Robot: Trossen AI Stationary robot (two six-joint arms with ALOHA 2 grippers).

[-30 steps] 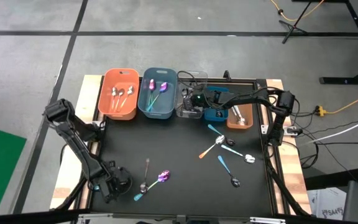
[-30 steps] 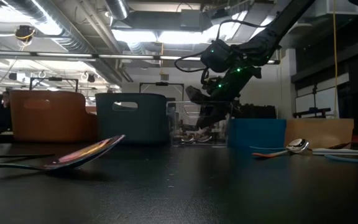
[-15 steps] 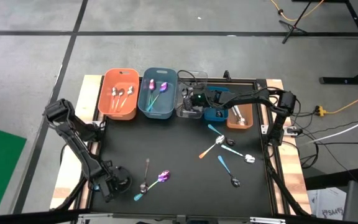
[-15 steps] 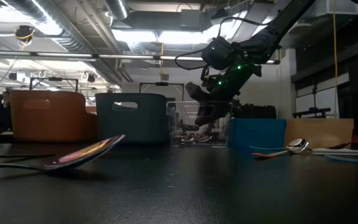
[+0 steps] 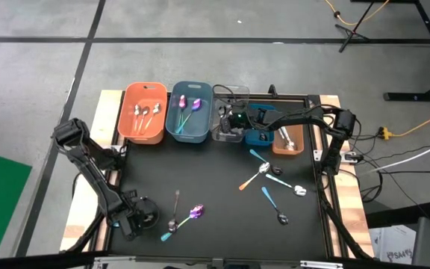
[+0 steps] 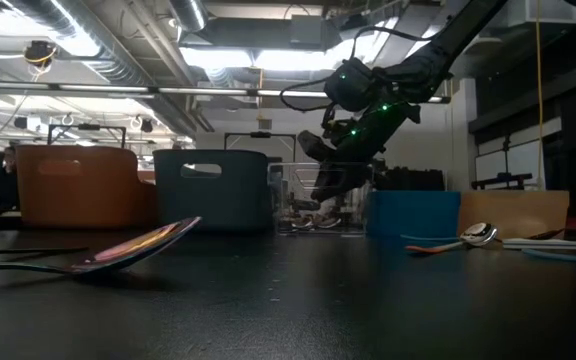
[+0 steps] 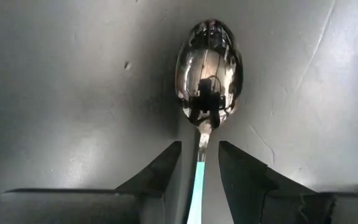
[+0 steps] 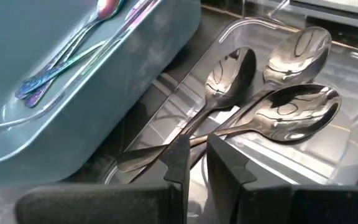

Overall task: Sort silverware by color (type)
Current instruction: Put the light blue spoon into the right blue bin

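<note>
A black-topped table (image 5: 215,161) with pale wooden edges carries five rectangular plastic bins along its far side: orange (image 5: 143,112), grey-blue (image 5: 189,112), clear (image 5: 230,113), blue (image 5: 259,125), brown (image 5: 287,140). Loose slim spoons (image 5: 275,184) lie right and near-left.

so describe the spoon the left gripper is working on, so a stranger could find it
On the black table mat, look at the near left corner, where the left gripper sits. Its fingers straddle the teal handle of a shiny silver-bowled spoon; the neighbouring spoon has a purple bowl.

silver spoons (image 8: 272,106) in clear bin; purple ones (image 5: 187,105) in grey-blue; others (image 5: 271,181) loose on mat.
</note>
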